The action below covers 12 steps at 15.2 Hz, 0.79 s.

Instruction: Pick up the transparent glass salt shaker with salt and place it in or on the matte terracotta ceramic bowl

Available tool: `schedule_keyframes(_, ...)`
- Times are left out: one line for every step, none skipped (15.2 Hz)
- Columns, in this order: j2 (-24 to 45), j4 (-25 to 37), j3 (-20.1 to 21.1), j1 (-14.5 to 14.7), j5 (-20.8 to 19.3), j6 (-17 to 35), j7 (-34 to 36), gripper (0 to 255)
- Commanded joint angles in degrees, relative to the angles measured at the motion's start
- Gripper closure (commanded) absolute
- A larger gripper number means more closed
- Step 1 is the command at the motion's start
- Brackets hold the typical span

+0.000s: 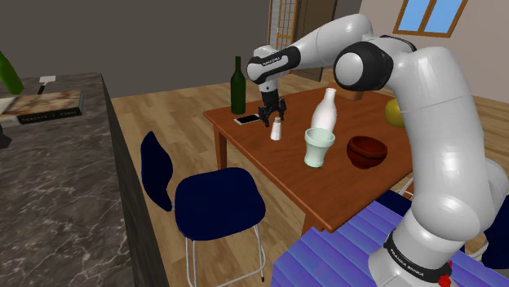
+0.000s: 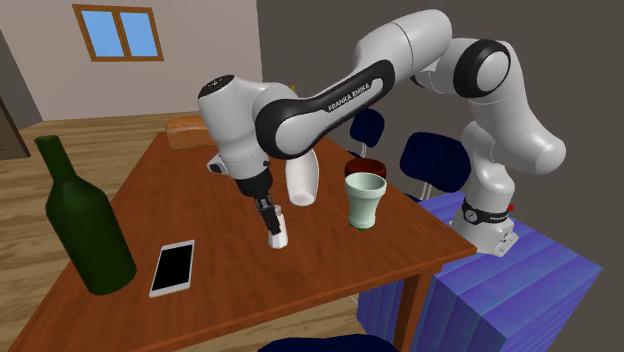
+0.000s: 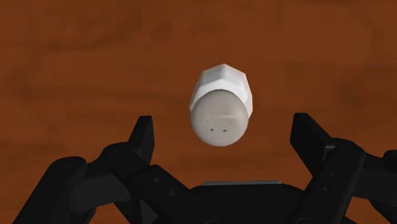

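Directly beneath the black two-finger end effector [image 3: 225, 130] stands the small white salt shaker with a grey perforated cap [image 3: 221, 105]. It is upright on the brown wooden worktop [image 1: 277, 163], its long axis vertical and roughly in line with the approach. The fingers are spread wide on either side of the cap and touch nothing, so the shaker is not held. In my judgement, a short descent and then closing would seat it.

The dark red-brown rounded bowl [image 1: 367, 151] sits well apart, toward the shoulder view's right. Between shaker and bowl stand a pale green flared cup [image 1: 319, 147] and a tall white bottle-shaped vase [image 1: 326, 110], which a carried shaker would likely need to clear by lifting. A white-framed smartphone [image 1: 247, 120] lies near the shaker, and a dark green glass bottle [image 1: 238, 86] stands beyond it.
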Motion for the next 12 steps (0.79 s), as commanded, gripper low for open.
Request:
schedule_keyframes(-0.2, -1.6, 0.0, 0.0, 0.0, 1.4, 0.1, 0)
schedule_keyframes(-0.2, -1.6, 0.0, 0.0, 0.0, 1.4, 0.1, 0)
schedule_keyframes(-0.2, -1.6, 0.0, 0.0, 0.0, 1.4, 0.1, 0)
schedule_keyframes(-0.2, -1.6, 0.0, 0.0, 0.0, 1.4, 0.1, 0)
schedule_keyframes(-0.2, -1.6, 0.0, 0.0, 0.0, 1.4, 0.1, 0)
schedule_keyframes(-0.2, -1.6, 0.0, 0.0, 0.0, 1.4, 0.1, 0)
schedule_keyframes(-0.2, -1.6, 0.0, 0.0, 0.0, 1.4, 0.1, 0)
schedule_keyframes(-0.2, -1.6, 0.0, 0.0, 0.0, 1.4, 0.1, 0)
schedule_keyframes(-0.2, -1.6, 0.0, 0.0, 0.0, 1.4, 0.1, 255)
schedule_keyframes(-0.2, -1.6, 0.0, 0.0, 0.0, 1.4, 0.1, 255)
schedule_keyframes(-0.2, -1.6, 0.0, 0.0, 0.0, 1.4, 0.1, 255)
schedule_keyframes(-0.2, -1.6, 0.0, 0.0, 0.0, 1.4, 0.1, 255)
